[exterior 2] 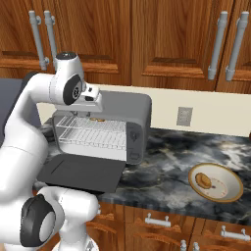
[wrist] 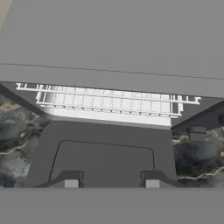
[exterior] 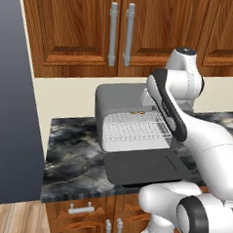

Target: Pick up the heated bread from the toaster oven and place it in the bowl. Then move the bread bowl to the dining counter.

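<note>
Hovering above the toaster oven (exterior 2: 105, 127), the gripper (wrist: 111, 183) holds its jaws apart, empty; the door (exterior: 147, 166) lies flat toward the counter's front edge, exposing bread (exterior 2: 97, 119) on the rack's rear.

Brown wooden wall cabinets (exterior: 90, 24) with silver handles (exterior: 112, 34) are hanging above a cream backsplash (exterior 2: 211, 115) bearing a wall outlet (exterior 2: 184, 116).

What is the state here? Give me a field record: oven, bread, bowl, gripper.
oven: boxy grey toaster oven, flat dark door dropped open, white wire rack exposed
bread: small golden-brown piece at the rack's back
bowl: shallow beige-tan bowl on the dark marbled counter, right of the oven, holding a brown lump
gripper: gripper open, empty, facing the oven mouth
</note>
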Robot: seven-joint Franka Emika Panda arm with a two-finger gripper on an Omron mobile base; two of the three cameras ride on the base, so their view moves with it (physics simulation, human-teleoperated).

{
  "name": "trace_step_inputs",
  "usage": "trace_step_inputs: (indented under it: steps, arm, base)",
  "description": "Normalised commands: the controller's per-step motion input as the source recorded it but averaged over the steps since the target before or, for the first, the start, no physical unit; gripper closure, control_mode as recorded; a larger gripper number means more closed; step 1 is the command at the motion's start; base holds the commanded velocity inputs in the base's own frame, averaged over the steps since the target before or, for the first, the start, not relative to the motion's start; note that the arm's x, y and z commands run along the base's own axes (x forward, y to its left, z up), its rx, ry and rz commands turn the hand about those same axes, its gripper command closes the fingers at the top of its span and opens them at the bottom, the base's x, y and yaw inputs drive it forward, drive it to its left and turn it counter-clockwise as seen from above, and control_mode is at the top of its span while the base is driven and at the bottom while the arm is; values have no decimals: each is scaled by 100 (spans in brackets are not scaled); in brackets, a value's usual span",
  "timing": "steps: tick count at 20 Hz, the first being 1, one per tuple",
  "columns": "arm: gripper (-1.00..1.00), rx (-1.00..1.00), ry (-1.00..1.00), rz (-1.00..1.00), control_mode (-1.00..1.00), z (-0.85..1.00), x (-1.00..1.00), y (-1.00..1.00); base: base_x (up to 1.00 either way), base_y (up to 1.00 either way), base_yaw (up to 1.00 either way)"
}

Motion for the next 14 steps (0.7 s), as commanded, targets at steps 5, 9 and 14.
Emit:
trace_step_inputs:
  steps: [5, 9, 14]
  arm:
    - [-100, -1, -2, 0, -100, -20, -8, 8]
    - [-100, 0, -20, -1, -100, -90, -30, 52]
    - [-100, -12, -41, -5, -100, -44, -30, 69]
  base:
    - [0, 0, 0]
    - [0, 0, 0]
    - [0, 0, 0]
